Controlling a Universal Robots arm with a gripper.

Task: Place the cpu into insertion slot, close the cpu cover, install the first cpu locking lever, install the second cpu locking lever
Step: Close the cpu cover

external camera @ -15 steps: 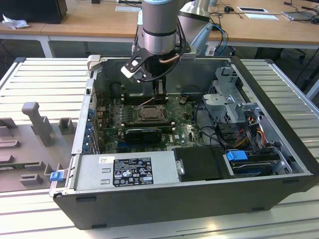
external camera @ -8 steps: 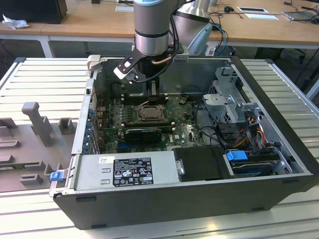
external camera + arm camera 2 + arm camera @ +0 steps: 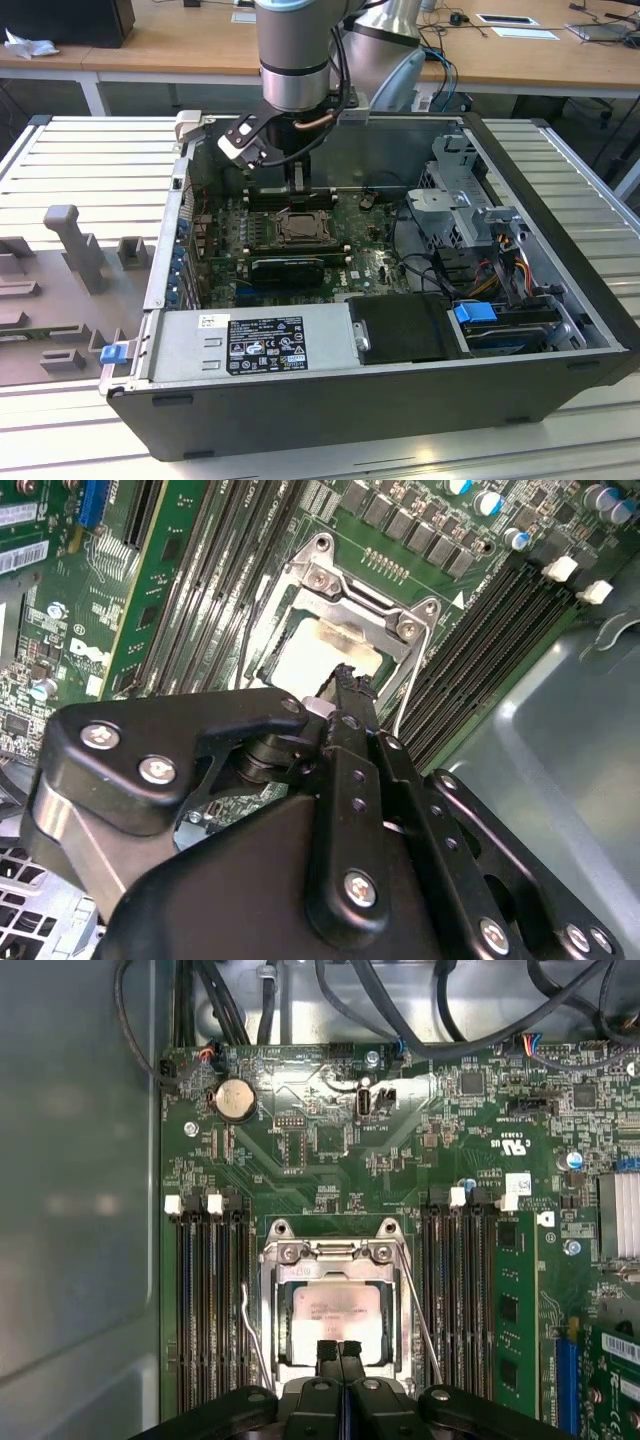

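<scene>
In the first wrist view the cpu (image 3: 335, 1312) lies flat in the insertion slot (image 3: 272, 1360), its pale silver top showing through the cut-out of the cpu cover (image 3: 330, 1252), which is folded down over it. A thin wire lever (image 3: 250, 1325) runs along one side of the socket and another lever (image 3: 420, 1315) along the other; I cannot tell whether either is latched. My gripper (image 3: 338, 1345) is shut with nothing between its fingers, tips hovering just over the cpu's edge. The second wrist view shows the gripper (image 3: 345, 672) above the cpu (image 3: 318, 658). In the exterior view my gripper (image 3: 297, 182) hangs over the insertion slot (image 3: 298, 228).
The green motherboard (image 3: 370, 262) sits inside an open black computer case (image 3: 400, 400). Long black memory slots (image 3: 210, 1300) flank the socket on both sides. A power supply (image 3: 250, 345), a black drive cover (image 3: 405, 328) and a metal drive cage (image 3: 460, 200) with cables crowd the case.
</scene>
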